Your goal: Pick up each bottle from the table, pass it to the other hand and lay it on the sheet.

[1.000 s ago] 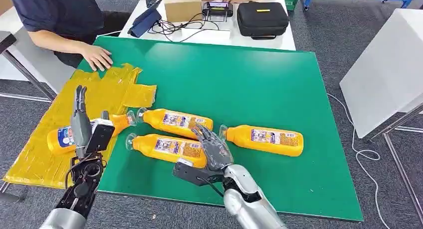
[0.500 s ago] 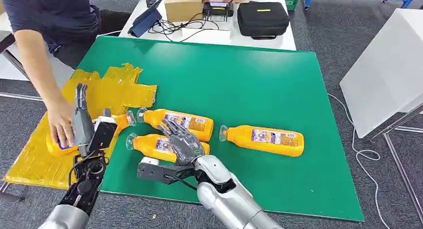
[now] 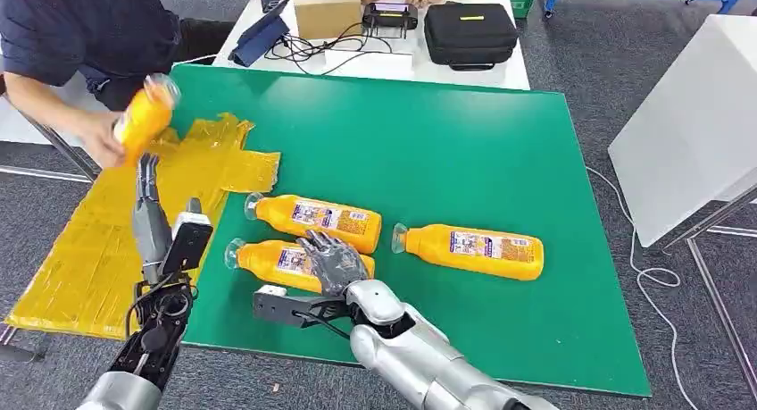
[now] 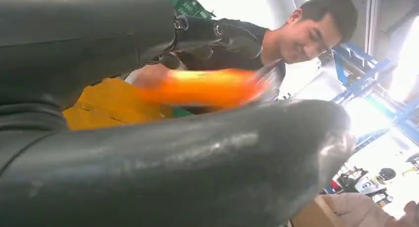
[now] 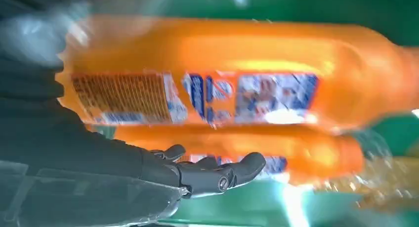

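Note:
Three orange bottles lie on the green table: a near one, one behind it and one to the right. My right hand lies over the near bottle's label end with fingers spread, gripping nothing. In the right wrist view its fingers stretch out beside the near bottle. My left hand stands upright and empty over the yellow sheet. A person's hand holds a fourth bottle in the air above the sheet's far end; it shows blurred in the left wrist view.
The person sits at the table's far left corner. Behind the green table stands a white table with a cardboard box, a black case and cables. Another white table stands at the right.
The person reached in, took the bottle that lay on the sheet and lifted it away. My right hand slid left over the near bottle. My left hand barely moved.

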Tool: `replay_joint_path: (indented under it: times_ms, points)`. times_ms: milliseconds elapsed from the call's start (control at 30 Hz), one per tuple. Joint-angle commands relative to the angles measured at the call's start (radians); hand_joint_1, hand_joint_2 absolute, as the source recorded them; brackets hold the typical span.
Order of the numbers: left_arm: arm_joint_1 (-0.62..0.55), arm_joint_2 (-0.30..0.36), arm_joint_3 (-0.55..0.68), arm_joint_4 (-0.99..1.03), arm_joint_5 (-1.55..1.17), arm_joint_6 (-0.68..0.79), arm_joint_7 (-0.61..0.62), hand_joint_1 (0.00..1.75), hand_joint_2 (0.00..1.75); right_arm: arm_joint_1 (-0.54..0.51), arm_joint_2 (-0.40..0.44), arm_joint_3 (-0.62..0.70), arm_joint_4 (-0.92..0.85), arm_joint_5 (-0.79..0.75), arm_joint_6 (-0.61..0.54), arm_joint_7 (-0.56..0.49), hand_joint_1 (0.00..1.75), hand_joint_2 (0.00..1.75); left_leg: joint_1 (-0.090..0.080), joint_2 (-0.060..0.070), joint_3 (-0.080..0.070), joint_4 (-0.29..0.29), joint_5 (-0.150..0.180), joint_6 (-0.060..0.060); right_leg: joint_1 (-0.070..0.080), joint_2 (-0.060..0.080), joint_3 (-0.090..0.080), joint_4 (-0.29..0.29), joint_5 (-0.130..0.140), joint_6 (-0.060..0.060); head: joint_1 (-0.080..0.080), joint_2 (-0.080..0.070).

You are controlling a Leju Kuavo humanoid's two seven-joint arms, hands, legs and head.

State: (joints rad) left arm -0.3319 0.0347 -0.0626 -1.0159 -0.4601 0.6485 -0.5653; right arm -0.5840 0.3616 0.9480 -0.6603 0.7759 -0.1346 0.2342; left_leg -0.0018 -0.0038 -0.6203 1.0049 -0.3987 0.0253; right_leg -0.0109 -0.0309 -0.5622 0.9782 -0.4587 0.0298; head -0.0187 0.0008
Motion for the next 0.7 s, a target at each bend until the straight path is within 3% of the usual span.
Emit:
replay_joint_path:
  times_ms: [33,67,100,133,333,700]
  points:
    - [-0.012,-0.023,-0.002,-0.005,-0.004,-0.01,0.012,0.0,0.0,-0.074,-0.013,0.129,0.155,-0.035,0.053,0.005,0.0,1.75,0.001,0.0,0.003,0.0,-0.001,-0.001,0.0,0.002,0.004,-0.001,-0.001,-0.001,0.0,0.0]
    - [-0.015,-0.023,-0.002,0.0,-0.004,-0.014,0.011,0.0,0.0,-0.081,-0.013,0.156,0.162,-0.034,0.073,-0.005,0.0,1.75,0.0,0.0,0.002,0.0,0.0,-0.001,0.0,0.001,0.002,-0.001,0.0,-0.001,0.0,0.0]
    - [-0.018,-0.024,-0.001,0.004,-0.003,-0.015,0.009,0.0,0.0,-0.079,-0.013,0.163,0.166,-0.04,0.075,-0.01,1.47,1.75,0.0,0.0,0.003,0.0,-0.001,-0.001,0.0,0.001,0.003,-0.001,-0.001,-0.001,0.0,0.0]
    - [-0.018,-0.024,-0.001,0.004,-0.003,-0.015,0.009,0.0,0.0,-0.079,-0.013,0.163,0.166,-0.04,0.075,-0.01,1.75,1.75,0.0,0.0,0.002,0.0,0.0,-0.001,0.0,0.001,0.003,-0.001,-0.001,-0.001,0.0,0.0]
    - [-0.057,-0.037,0.002,0.076,0.019,-0.01,-0.028,0.0,0.0,-0.084,-0.013,0.25,0.187,-0.098,0.142,-0.026,1.75,1.75,0.001,-0.001,0.005,-0.002,0.0,-0.002,0.001,0.001,0.006,-0.002,-0.001,-0.001,0.0,0.0]
    - [-0.089,-0.037,-0.003,0.129,0.042,-0.018,-0.051,0.0,0.0,-0.082,-0.013,0.274,0.232,-0.105,0.155,-0.023,1.75,1.75,0.001,-0.001,0.008,-0.002,0.0,-0.001,0.0,0.001,0.007,-0.002,0.0,-0.001,0.0,0.0]
